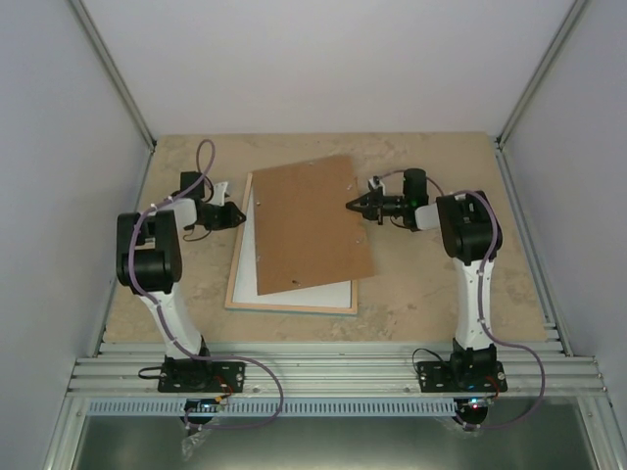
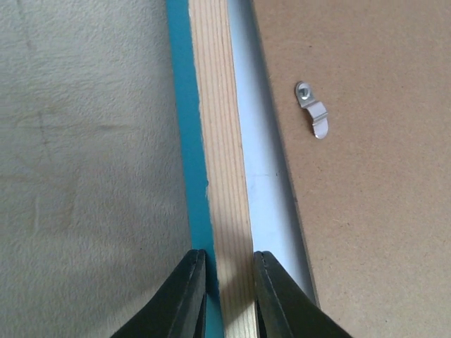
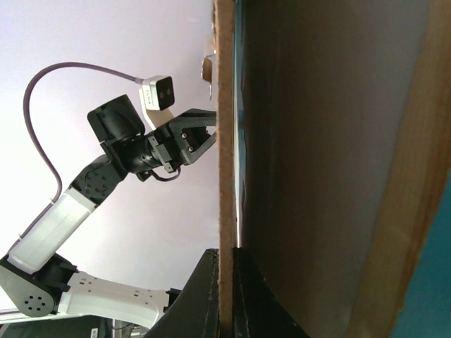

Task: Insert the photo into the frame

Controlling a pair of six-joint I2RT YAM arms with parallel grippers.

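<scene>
frame rail between left pincer tips, seemingly gripped

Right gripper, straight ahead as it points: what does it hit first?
The right gripper is clamped on the board edge, so the board first; past it the left gripper looks in line, depth unclear.
</scene>
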